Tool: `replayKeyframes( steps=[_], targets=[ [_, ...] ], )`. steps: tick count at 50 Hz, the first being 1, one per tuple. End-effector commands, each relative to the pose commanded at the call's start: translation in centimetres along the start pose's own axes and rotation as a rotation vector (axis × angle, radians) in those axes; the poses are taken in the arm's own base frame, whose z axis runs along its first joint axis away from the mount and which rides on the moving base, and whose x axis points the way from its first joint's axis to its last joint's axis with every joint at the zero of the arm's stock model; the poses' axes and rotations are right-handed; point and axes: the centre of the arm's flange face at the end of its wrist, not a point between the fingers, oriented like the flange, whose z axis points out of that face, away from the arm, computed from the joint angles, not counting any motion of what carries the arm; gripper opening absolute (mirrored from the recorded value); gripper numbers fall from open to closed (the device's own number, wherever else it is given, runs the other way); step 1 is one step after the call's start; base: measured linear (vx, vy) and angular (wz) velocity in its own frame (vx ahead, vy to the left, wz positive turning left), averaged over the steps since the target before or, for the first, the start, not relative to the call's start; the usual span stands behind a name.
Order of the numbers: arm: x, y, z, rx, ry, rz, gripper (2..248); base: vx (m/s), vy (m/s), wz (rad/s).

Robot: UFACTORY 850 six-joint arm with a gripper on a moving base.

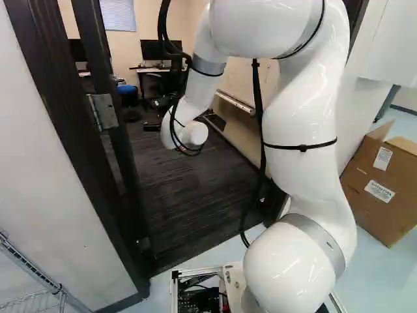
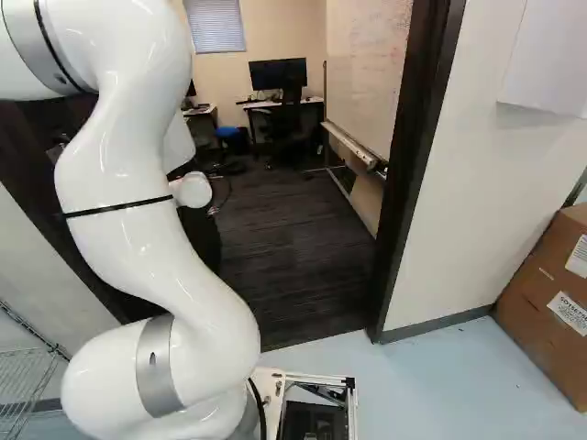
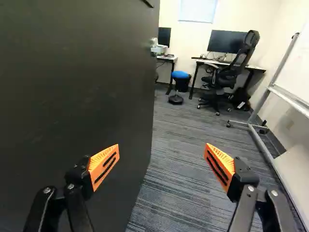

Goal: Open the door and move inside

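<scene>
Pincer [image 3: 162,162] points past the ajar door [image 3: 82,77], fingers apart

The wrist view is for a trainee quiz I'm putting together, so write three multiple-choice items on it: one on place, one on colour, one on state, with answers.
1. Where is the office chair?
A) In the doorway
B) At the desk with the large monitor
C) Behind the whiteboard

2. What colour are the pads of the tool?
A) Orange
B) Green
C) White

3. How does the door stand?
A) Fully shut
B) Shut, with the tool gripping it
C) Open

Key:
1. B: its back rises in front of that desk's edge.
2. A: both pads show orange with black slots.
3. C: carpet and furniture show past its edge.
</scene>
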Motion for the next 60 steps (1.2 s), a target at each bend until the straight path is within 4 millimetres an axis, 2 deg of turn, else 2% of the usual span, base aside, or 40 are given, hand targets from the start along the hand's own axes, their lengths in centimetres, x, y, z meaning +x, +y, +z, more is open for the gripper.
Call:
replayKeyframes(
  steps=[33, 47, 60],
  targets=[
    [-0.1, 1.7, -2.2, -0.042, -0.012, 0.014, 247, 0.000, 0.000, 0.000],
    [-0.3, 3.0, -4.5, -0.081, -0.023, 0.028, 247, 0.000, 0.000, 0.000],
    [-0.6, 4.5, -7.4, -0.132, -0.036, 0.046, 247, 0.000, 0.000, 0.000]
  ],
)
